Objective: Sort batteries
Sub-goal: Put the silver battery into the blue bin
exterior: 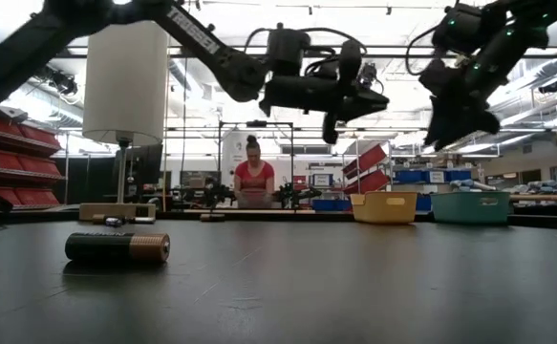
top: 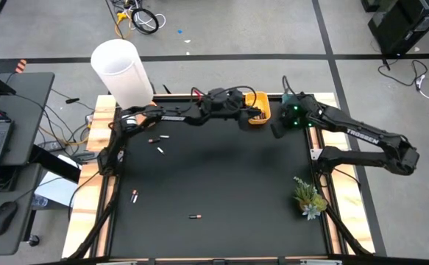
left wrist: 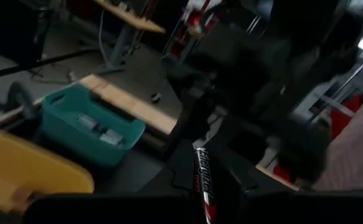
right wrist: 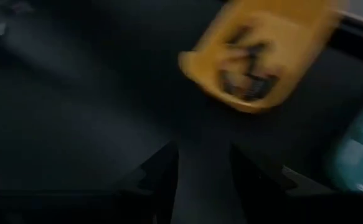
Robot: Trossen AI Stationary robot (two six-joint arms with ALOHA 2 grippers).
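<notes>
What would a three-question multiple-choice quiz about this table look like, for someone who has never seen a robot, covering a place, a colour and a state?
1. Where is the left gripper?
A. Beside the plant
B. At the yellow tray on the table's far edge
C. Over the laptop

2. What colour is the tray next to the yellow one?
A. Teal
B. Red
C. White

3. What is the left gripper doing?
A. Standing open and empty
B. Gripping the plant
C. Holding a battery

Answers:
1 B: the high view shows the left arm stretched across to the yellow tray.
2 A: the low view shows a teal tray just beside the yellow one.
3 C: the left wrist view shows a dark battery clamped between its fingers, while the right gripper waits open nearby.
</notes>
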